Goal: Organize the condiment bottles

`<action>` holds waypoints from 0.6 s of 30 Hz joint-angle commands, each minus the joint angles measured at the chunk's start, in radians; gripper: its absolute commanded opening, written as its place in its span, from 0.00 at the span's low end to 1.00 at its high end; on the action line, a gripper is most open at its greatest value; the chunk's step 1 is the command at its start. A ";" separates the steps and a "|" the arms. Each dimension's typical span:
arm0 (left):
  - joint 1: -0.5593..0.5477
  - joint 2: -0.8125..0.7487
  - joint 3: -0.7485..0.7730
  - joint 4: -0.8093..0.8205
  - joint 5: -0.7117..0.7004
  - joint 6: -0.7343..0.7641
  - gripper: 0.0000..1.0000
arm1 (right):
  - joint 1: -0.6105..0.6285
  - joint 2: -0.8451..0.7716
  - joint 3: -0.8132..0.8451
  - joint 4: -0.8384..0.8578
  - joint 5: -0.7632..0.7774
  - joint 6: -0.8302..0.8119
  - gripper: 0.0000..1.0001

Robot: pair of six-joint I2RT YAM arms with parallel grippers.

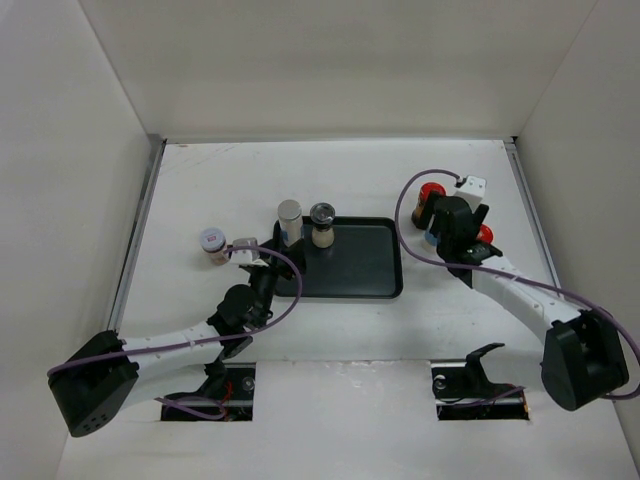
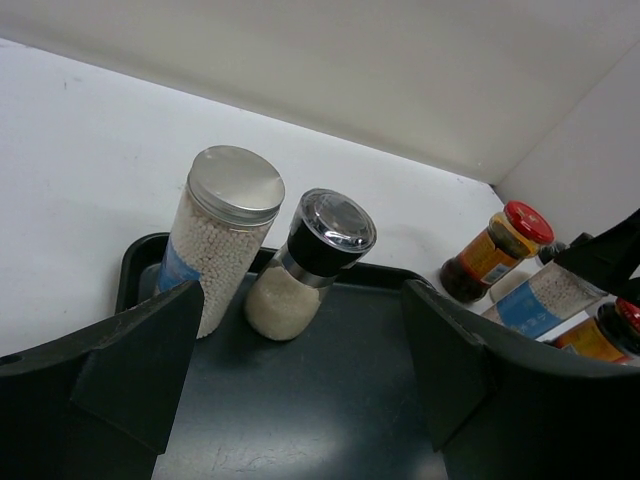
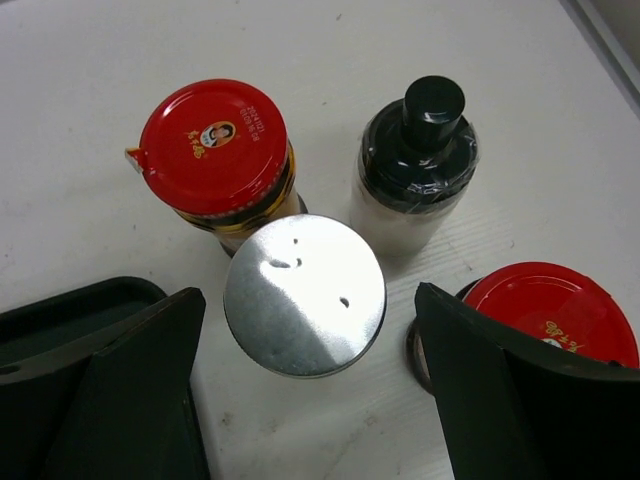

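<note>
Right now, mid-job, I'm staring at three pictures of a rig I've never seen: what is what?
Two robot arms, each ending in a two-finger gripper. One picture looks down from above and behind them; the other two come from their wrists. On the white table, a flat black tray holds a silver-lidded jar of white beads and a black-topped grinder; the left gripper hovers open before them, empty. The right gripper hangs open, empty, over a silver-capped jar beside two red-capped jars and a black-capped bottle.
</note>
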 commanded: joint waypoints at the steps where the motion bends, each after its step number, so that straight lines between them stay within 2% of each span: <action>1: -0.001 -0.002 0.037 0.053 0.021 -0.006 0.80 | -0.014 0.012 0.026 0.064 -0.043 -0.006 0.90; 7: -0.001 0.006 0.034 0.058 0.021 -0.008 0.80 | -0.030 0.059 0.032 0.112 -0.043 -0.014 0.80; 12: 0.002 0.006 0.026 0.067 0.021 -0.011 0.80 | -0.028 0.039 0.013 0.152 -0.011 -0.022 0.58; 18: 0.009 0.024 0.024 0.083 0.019 -0.017 0.80 | 0.058 -0.109 0.016 0.164 0.047 -0.068 0.52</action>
